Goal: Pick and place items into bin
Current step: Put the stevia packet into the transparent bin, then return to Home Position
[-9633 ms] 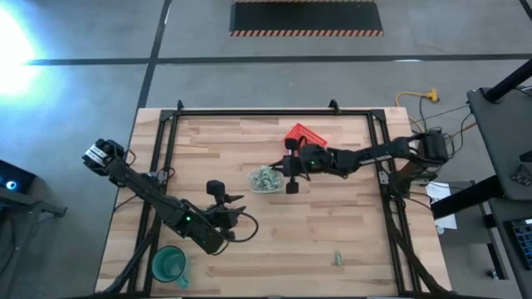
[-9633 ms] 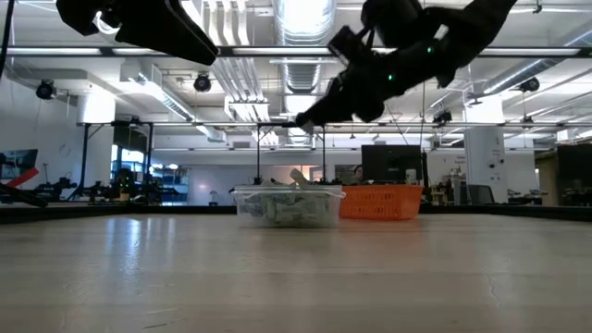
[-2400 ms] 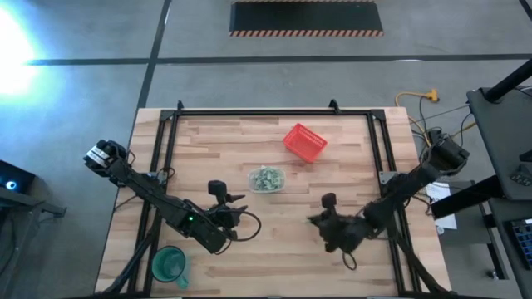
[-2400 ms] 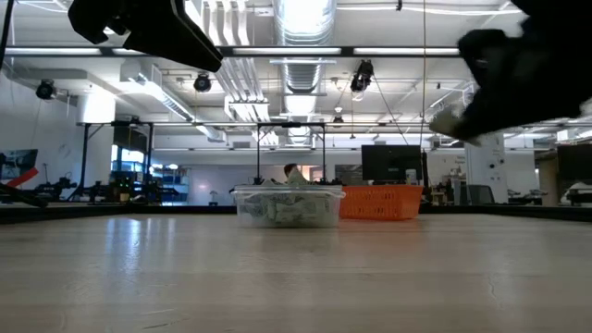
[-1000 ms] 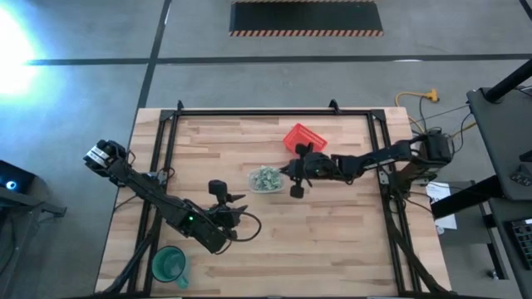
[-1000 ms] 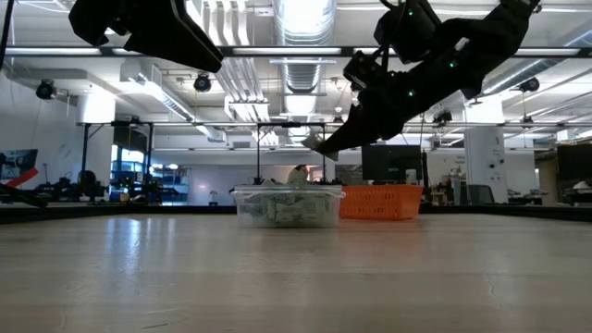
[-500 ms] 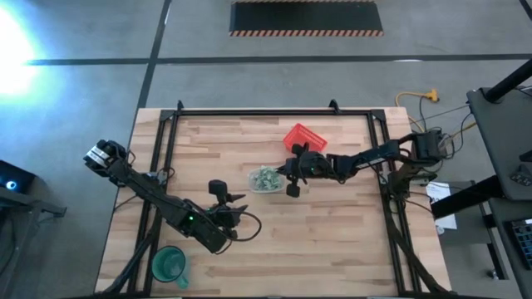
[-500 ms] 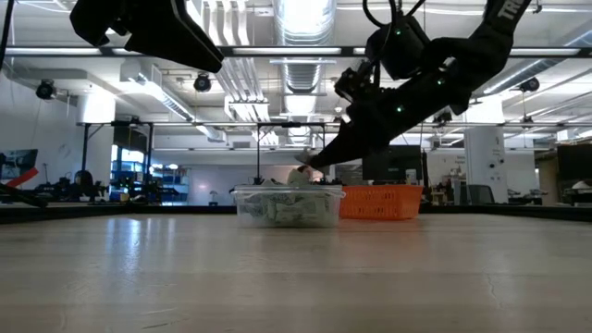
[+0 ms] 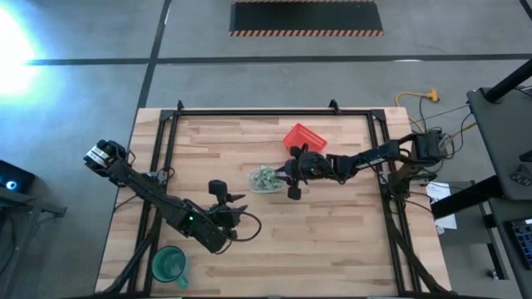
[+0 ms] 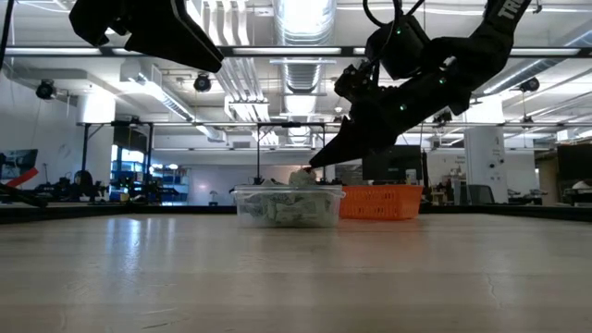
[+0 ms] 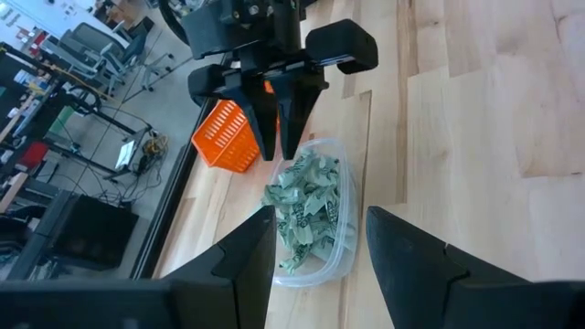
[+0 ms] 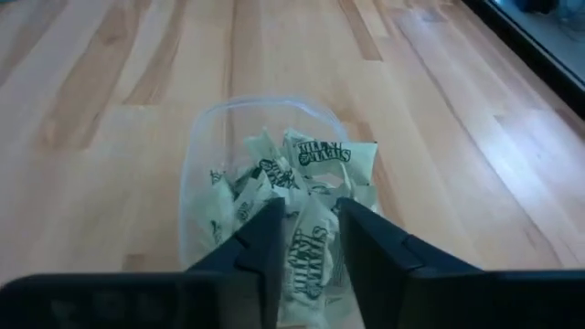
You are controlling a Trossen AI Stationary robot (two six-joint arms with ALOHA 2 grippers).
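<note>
— Since a second ago, what has shifted?
— Mostly the right gripper (image 9: 281,173): it has edged over the bin (image 9: 266,179) and its fingers have parted a little, a pale green item (image 12: 311,243) showing between them.
— Why there?
— Probably so the piece drops onto the items (image 11: 307,206) piled inside, mid-table beside the red basket (image 9: 304,140).
— And the left gripper (image 9: 226,204)?
— Parked near the table's front, fingers spread, holding nothing, with the green cup (image 9: 169,265) nearby.
</note>
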